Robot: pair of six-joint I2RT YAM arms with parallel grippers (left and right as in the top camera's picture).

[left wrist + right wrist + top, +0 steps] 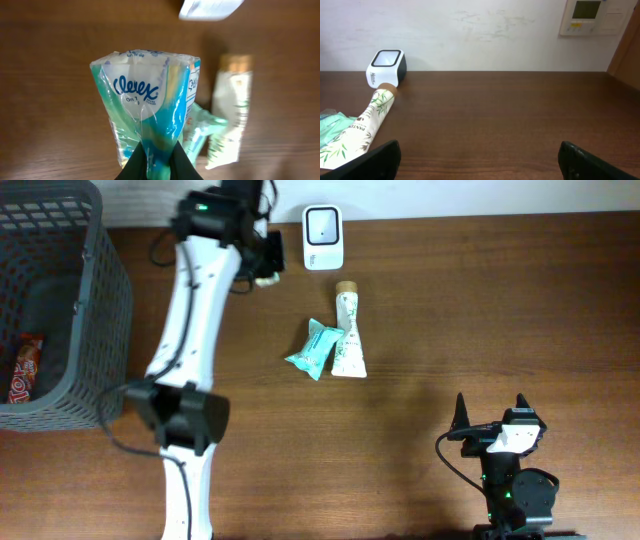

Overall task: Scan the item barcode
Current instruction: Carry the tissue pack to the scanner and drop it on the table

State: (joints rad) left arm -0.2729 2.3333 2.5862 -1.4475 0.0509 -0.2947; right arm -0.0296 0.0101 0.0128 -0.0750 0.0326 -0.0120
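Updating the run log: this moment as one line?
left tool: shut on teal-and-clear plastic Kleenex pack | right tool: open, empty | white boxy scanner: beside left tool

The left arm (pixel 190 310) rises from the near edge of the surface (pixel 480 300) toward its far side, bent at the elbow, its long white link stretched out. The left claw (pixel 159 159) points downward, its two dark fingers (pixel 131 169) pinched on the narrow end of a tissue pack (pixel 145 95). The right arm (pixel 515 490) sits folded low at the near edge. The right claw (pixel 490 415) faces across the surface, spread wide apart.
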